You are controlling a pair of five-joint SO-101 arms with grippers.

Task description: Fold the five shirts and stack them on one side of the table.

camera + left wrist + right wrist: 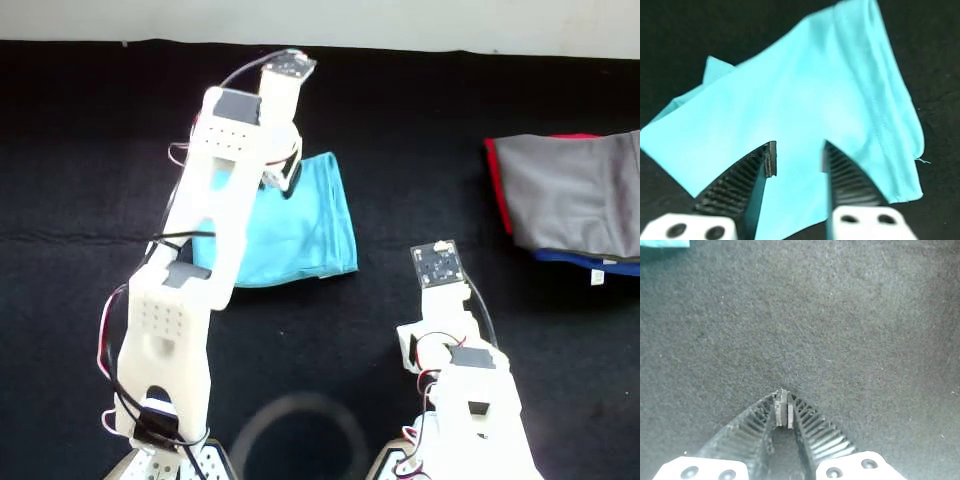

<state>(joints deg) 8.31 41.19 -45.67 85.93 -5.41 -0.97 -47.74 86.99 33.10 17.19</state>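
High view shows a black cloth-covered table with a turquoise shirt lying left of centre as a rough rectangle. The left arm rises from the near left edge and stretches out across the shirt's left part. It ends with the left gripper over the shirt's far edge.

From the left wrist view, the left gripper stands with its two ribbed fingers spread well apart and nothing between them. The turquoise shirt lies directly beneath and beyond the tips, with one hemmed edge running away and a small corner sticking out to one side. Whether the tips touch the cloth cannot be told.

The right arm sits folded back at the near edge, right of centre, well apart from the turquoise shirt.

In the right wrist view the right gripper is closed, its pads pressed together with nothing caught. It points down at bare black cloth. A sliver of the turquoise shirt shows at the edge, far from the tips.

At the right edge of the table, toward the far side, a stack lies flat. A grey shirt is on top, a red shirt shows as a thin edge along its left side, and a blue shirt peeks out on the near side.
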